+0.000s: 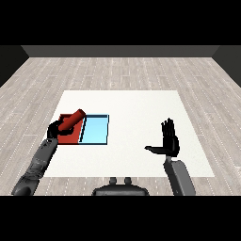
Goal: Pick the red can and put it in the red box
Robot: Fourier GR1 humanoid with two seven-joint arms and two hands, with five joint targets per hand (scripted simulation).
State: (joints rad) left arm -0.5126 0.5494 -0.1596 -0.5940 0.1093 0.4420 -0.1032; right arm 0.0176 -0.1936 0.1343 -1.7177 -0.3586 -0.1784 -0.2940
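At the left of the frame, the left hand [56, 128] is curled round the red cylindrical can [72, 120], holding it tilted over the shallow red tray [70, 138], apparently so it can be lowered inside. The light blue tray [95, 130] lies just beside it on the white worktop [132, 113]. At the lower right, the right hand [170, 141] stands spread and idle, well apart.

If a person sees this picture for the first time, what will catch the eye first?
First, the red can, tilted and held in the left hand above the red tray at the table's left. Next, the light blue tray lying right beside the red one. Then the right hand, raised with straight fingers over the white table on the right.
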